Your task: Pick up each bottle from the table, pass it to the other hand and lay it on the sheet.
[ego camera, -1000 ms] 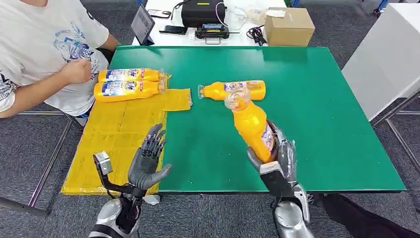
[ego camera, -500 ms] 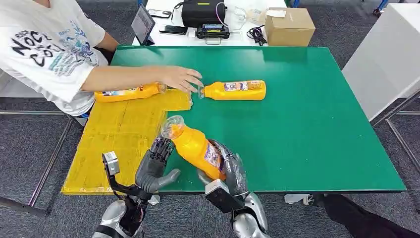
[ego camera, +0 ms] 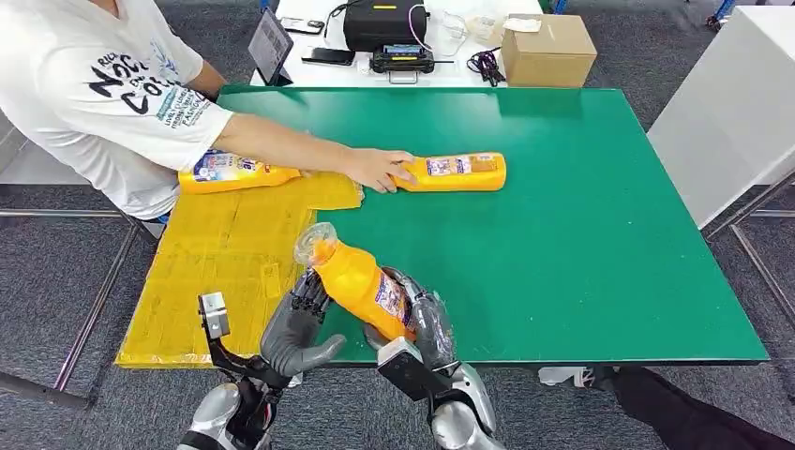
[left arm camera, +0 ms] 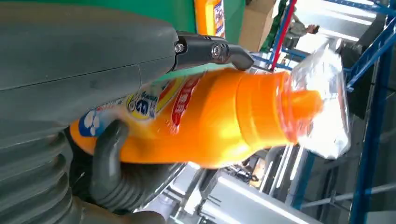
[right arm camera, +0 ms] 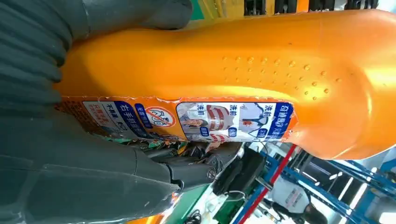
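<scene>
Right robot hand point(ego camera: 422, 323) is wrapped around the base of an orange bottle point(ego camera: 361, 279), holding it up off the counter point(ego camera: 600, 234) near the front edge, tilted w/ its clear cap pointing toward the yellow sheet point(ego camera: 225, 262). Left robot hand point(ego camera: 298, 323) is right up against the bottle's side, fingers open; in the left wrist view the right thumb looks pressed on the label, so only the right hand seems to have it atm. Meanwhile a person in a white tee leans in from the far left corner, their hand point(ego camera: 375, 169) on the neck end of a 2nd bottle point(ego camera: 457, 172) lying flat mid-counter. A 3rd bottle point(ego camera: 234, 173) lies at the sheet's far edge, partly behind their arm. Cardboard box point(ego camera: 547, 49) on the white table behind.
</scene>
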`<state>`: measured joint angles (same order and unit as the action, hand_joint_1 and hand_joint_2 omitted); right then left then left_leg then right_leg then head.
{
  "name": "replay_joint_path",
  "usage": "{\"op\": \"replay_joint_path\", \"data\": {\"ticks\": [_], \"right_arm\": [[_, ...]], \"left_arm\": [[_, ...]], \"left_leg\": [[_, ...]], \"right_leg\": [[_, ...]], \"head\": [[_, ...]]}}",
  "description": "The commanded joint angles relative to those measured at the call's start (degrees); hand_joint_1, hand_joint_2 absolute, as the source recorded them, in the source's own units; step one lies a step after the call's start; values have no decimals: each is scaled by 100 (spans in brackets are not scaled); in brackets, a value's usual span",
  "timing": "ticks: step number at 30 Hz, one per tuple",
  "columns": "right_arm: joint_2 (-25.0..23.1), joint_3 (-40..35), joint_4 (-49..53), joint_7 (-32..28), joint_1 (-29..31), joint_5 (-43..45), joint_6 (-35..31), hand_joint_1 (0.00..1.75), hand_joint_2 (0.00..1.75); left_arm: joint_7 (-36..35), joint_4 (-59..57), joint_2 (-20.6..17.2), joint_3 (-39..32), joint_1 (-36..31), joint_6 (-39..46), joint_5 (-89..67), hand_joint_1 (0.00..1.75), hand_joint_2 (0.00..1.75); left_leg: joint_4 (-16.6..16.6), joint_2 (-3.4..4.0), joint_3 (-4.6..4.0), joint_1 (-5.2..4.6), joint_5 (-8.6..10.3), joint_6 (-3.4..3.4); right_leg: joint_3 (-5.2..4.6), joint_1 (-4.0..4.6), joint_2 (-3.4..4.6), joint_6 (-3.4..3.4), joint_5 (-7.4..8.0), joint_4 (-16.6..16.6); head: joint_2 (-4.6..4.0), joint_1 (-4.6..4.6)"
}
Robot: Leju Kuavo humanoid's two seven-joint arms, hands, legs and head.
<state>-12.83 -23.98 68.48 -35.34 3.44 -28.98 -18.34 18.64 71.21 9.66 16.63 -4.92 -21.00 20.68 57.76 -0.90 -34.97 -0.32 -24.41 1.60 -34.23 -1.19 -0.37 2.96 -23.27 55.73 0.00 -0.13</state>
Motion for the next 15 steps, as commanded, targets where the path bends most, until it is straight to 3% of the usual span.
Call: {"op": "replay_joint_path", "data": {"ticks": [1, 15], "right_arm": [[55, 14, -375, 18, 266, 22, 44, 175, 175], [-366, -1047, -1552, -15, 587, -194, 275, 175, 175]], "left_arm": [[-27, 13, -240, 250, 15, -5, 3, 0, 175], [-52, -481, -114, 203, -268, 268, -217, 0, 175]], "left_leg": [[-1, 20, 29, 8, -13, -11], [-4, 11, 14, 7, -4, -7]], "right_leg": [[26, 10, 16, -14, -6, -5], [11, 8, 9, -9, 0, -5]], "head": [[0, 0], [0, 2]]}}
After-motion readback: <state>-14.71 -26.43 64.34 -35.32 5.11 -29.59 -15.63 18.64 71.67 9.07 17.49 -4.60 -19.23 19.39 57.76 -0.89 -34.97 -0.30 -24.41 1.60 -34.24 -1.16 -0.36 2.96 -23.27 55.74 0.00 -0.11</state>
